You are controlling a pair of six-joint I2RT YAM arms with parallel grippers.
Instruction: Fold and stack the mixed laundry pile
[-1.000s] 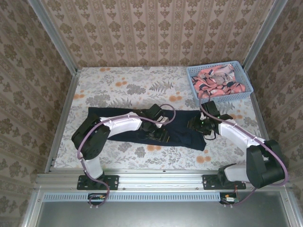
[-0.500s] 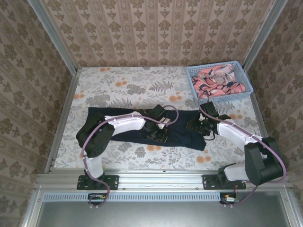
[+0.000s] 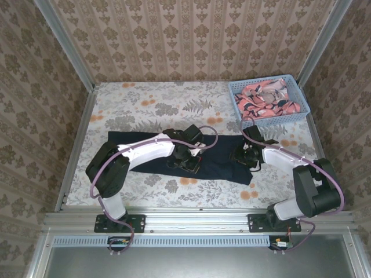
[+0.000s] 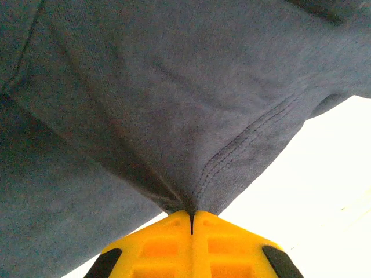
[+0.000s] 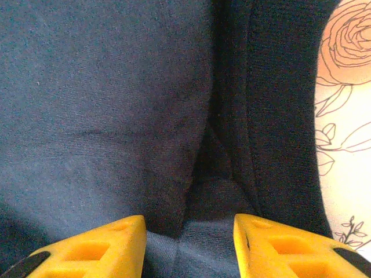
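Top external view first: you are early in the job. The dark T-shirt (image 3: 220,163) lies on the flower-patterned table (image 3: 145,104) as a long band running left to right. It looks partly folded lengthwise but is not yet a compact packet, and nothing is stacked.

Its left end lies flat and free of either arm's fingers. Moving right, your left gripper (image 3: 186,161) sits low over the middle of the band, near its front edge. On the left wrist view that gripper (image 4: 191,215) has its yellow tips pressed together on a stitched hem of the shirt (image 4: 174,104). The cloth rises away from the pinch in a tented fold, with bright table to the right of it.

Further right, your right gripper (image 3: 246,156) is down on the shirt's right end. On the right wrist view its fingers (image 5: 116,237) stand apart, astride a bunched ridge of cloth without clamping it. The shirt's thick edge runs just to the right, with floral table beyond.

At the far right corner, well apart from both grippers, the pink patterned garment (image 3: 266,95) lies crumpled in the light blue basket (image 3: 235,101), unfolded. By my reading you have to finish the shirt's folds, then lift out, fold and stack the pink piece.
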